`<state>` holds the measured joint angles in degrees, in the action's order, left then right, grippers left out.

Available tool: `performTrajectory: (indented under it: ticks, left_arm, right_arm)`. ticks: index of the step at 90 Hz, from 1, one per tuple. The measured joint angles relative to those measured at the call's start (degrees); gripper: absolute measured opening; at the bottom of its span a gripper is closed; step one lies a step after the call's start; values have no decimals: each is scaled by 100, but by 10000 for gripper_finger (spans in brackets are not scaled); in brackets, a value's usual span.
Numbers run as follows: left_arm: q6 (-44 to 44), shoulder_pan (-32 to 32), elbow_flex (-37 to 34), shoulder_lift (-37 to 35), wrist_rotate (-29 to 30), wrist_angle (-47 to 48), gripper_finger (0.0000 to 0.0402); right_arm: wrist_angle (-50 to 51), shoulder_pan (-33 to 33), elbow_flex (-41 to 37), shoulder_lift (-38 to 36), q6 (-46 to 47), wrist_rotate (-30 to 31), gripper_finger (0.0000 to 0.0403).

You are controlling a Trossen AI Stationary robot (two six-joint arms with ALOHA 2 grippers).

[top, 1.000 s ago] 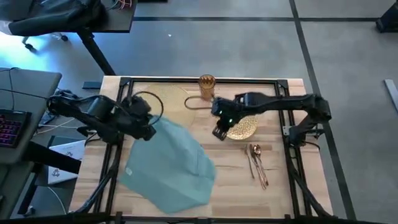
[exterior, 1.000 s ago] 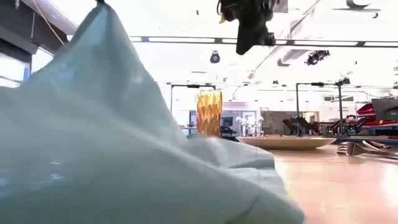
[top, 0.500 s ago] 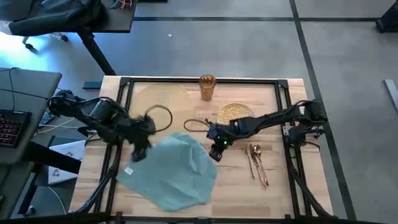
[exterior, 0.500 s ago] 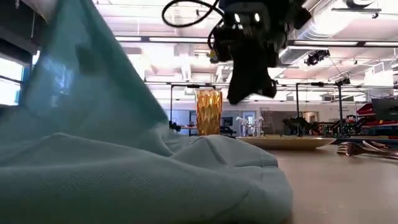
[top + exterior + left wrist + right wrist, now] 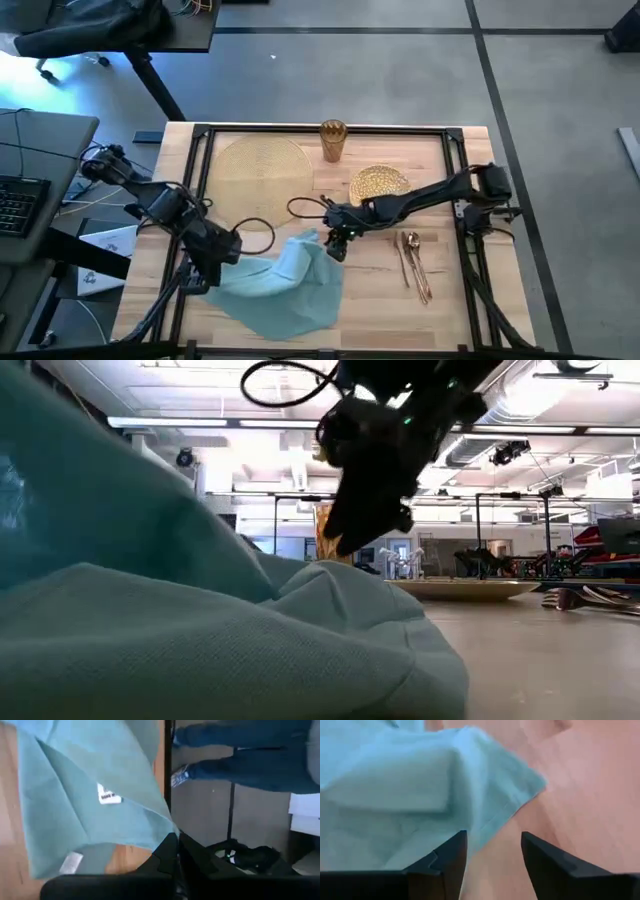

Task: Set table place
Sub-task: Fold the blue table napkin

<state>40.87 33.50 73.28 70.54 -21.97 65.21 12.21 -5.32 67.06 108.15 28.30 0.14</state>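
Here, one napkin (image 5: pixel 285 290), one cup (image 5: pixel 333 140), two hands (image 5: pixel 337 248).

teal napkin (image 5: pixel 280 290) rumpled, table (image 5: pixel 450 310) front

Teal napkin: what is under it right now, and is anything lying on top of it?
The teal napkin lies bunched on the table. Only bare wood shows around it; whatever lies beneath is covered. Nothing rests on top. The open right gripper hovers at its corner; the left gripper pinches its edge.
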Motion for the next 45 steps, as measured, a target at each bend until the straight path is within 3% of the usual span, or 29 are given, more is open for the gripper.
performTrajectory:
  ticks: [30,37,45]
  left_arm:
    - [367,141,-40,-2,80,-89,0]
    - [407,140,-40,-2,188,-88,0]
    - [447,142,-40,-2,471,-88,0]
  right_arm:
    - [201,177,970,1214,-1232,31,159]
    - [506,137,1125,1371,-1308,83,132]
    - [858,41,1252,1470,-1411,261,69]
